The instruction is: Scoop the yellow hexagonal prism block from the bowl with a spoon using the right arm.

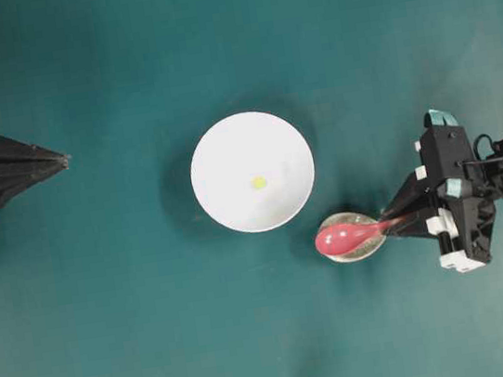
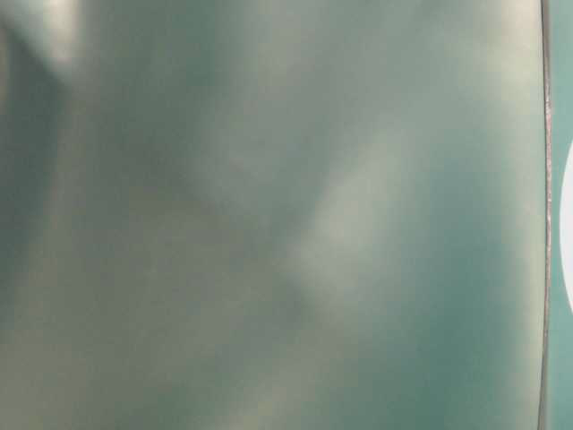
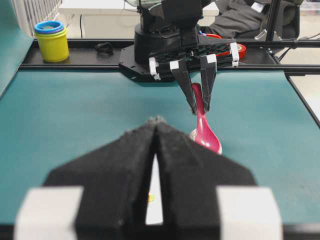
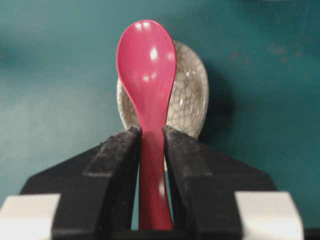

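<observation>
A: Overhead view first — where's the bowl (image 1: 252, 171)?
B: Center of the teal surface (image 1: 141, 335), white, round. Yellow hexagonal prism block (image 1: 258, 183) sits inside it, just past center toward 5 o'clock.
A: Spoon?
B: Pink-red spoon (image 1: 347, 237) is at 5 o'clock from the bowl, just beside its rim but not touching. Scoop lies over a speckled oval spoon rest (image 1: 365, 249), handle pointing to 3 o'clock into the right gripper (image 1: 397, 221).
A: Fingers on it?
B: Yes. Right wrist view: both fingers (image 4: 114, 165) are clamped on the handle of the spoon (image 4: 147, 75), one per side; scoop sticks out ahead over the crackled spoon rest (image 4: 189, 100). Can't tell if the scoop touches the rest.
A: Left side?
B: Left gripper (image 1: 62, 161) is at 9 o'clock, well apart from the bowl, tip aimed at it. Left wrist view shows its fingers (image 3: 125, 160) pressed together w/ nothing between them at the tip. Across the surface, same view, the right gripper (image 3: 198, 109) points down w/ the spoon (image 3: 206, 131) hanging scoop-low.
A: Table-level view?
B: Blurred teal, only a white sliver at 3 o'clock. Can't tell more.
</observation>
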Controlling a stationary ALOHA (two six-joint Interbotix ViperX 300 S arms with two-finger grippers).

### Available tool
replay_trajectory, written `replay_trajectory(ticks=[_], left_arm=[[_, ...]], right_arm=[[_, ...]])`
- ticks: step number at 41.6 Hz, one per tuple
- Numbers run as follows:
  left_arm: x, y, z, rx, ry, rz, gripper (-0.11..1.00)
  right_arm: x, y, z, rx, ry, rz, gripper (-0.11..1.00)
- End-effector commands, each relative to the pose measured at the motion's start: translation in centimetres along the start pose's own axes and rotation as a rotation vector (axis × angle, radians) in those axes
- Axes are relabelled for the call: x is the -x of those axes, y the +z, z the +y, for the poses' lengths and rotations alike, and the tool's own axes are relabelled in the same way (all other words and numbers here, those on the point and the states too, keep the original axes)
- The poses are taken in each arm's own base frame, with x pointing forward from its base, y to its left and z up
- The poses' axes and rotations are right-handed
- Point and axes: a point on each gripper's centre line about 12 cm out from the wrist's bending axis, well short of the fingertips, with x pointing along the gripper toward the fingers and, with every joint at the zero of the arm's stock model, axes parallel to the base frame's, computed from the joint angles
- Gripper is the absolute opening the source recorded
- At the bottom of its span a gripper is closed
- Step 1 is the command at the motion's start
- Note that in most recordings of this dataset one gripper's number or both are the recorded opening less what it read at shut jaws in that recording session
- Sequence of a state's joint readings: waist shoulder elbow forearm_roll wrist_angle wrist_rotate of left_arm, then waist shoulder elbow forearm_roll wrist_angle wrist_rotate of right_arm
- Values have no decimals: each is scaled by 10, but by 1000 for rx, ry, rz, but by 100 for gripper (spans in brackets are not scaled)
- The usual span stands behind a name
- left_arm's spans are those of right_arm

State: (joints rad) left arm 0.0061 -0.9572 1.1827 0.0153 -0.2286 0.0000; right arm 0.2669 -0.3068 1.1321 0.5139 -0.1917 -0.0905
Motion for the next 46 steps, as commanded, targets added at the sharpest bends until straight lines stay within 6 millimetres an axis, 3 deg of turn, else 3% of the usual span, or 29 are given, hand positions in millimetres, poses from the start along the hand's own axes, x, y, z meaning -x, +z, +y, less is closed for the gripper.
replay_trajectory(ticks=[1, 24, 34, 46], left_arm=[[-3, 6, 1, -3, 3, -12, 0], [-3, 5, 1, -3, 2, -11, 0], [-3, 5, 1, -3, 2, -9, 0], [-3, 5, 1, -3, 2, -9, 0]], right_arm=[[2, 1, 2, -9, 8, -31, 22], [4, -4, 2, -47, 10, -41, 23], [5, -5, 1, -36, 10, -44, 48], [16, 1, -3, 10, 15, -202, 49]])
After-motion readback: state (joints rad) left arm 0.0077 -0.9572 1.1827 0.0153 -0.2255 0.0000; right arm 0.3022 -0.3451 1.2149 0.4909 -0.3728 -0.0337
